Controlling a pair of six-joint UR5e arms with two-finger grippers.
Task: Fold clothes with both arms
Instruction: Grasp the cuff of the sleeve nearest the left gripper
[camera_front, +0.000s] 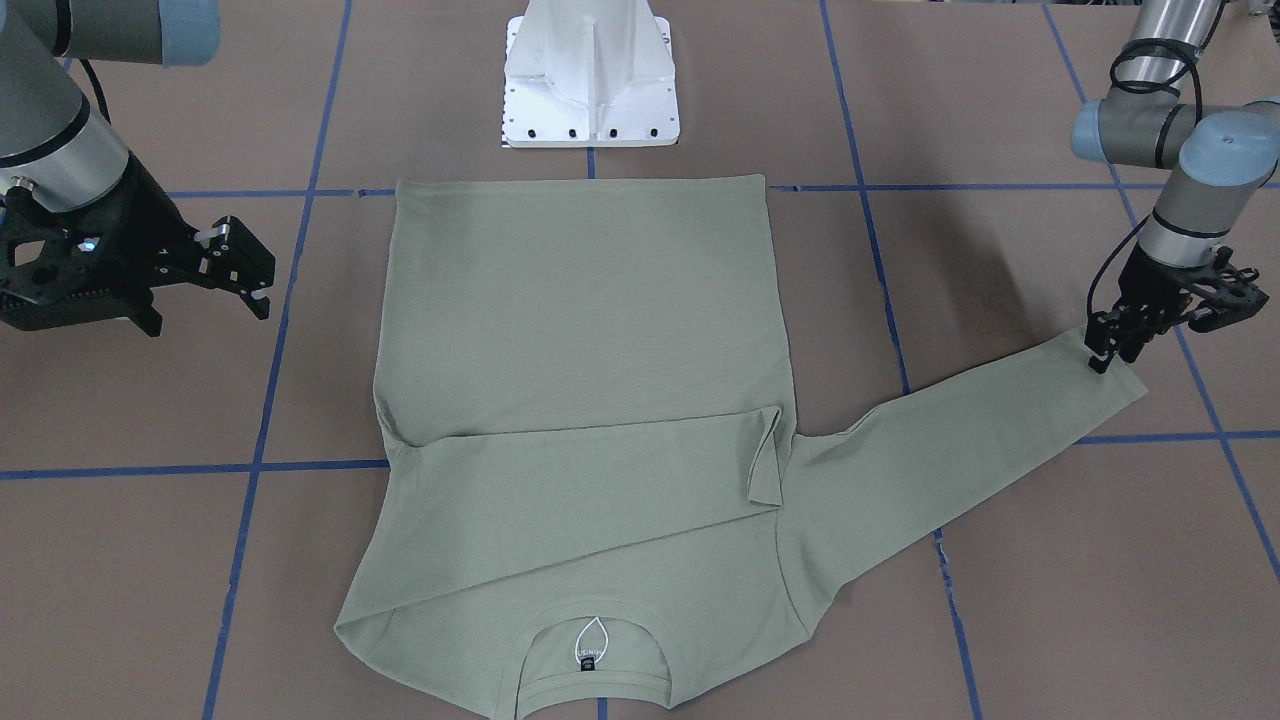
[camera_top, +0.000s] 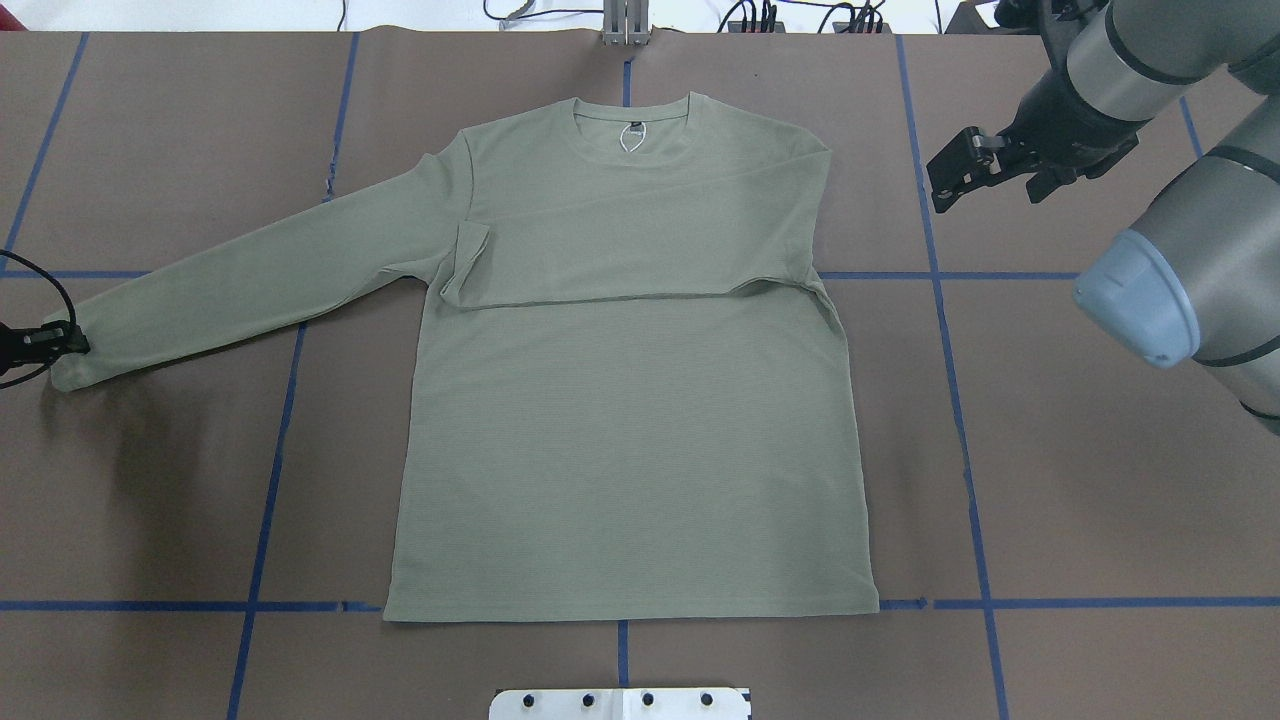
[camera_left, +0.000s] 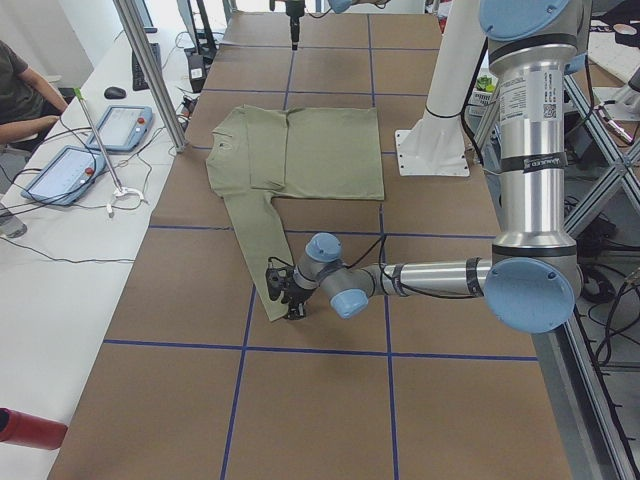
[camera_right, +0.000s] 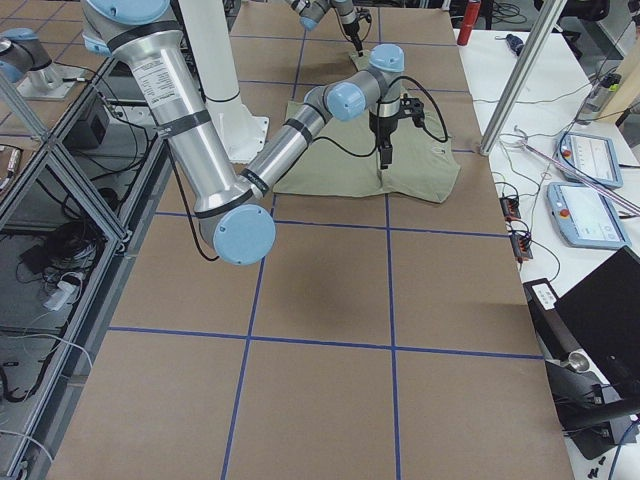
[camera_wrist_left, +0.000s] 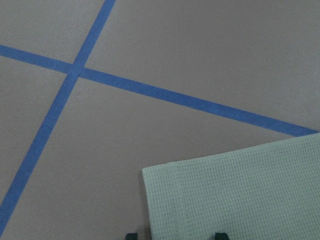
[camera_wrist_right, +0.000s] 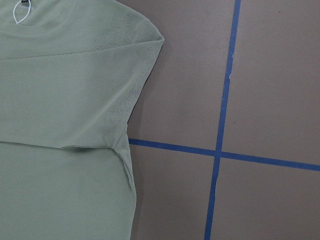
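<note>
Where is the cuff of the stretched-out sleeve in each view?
Front-facing: cuff far right.
Overhead: cuff far left.
Left side: cuff lower centre.
Right side: cannot tell.
Left wrist: cuff bottom right.
Right wrist: not in it.
Shared landmark: the left gripper at the cuff.

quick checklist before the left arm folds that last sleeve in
1. Left end effector at the outstretched sleeve's cuff: ok.
2. Cuff gripped: not ok; fingertips sit apart in the left wrist view.
3. Right end effector open and off the shirt: ok.
4. Other sleeve already folded across the chest: ok.
5. Shirt body lying flat: ok.
</note>
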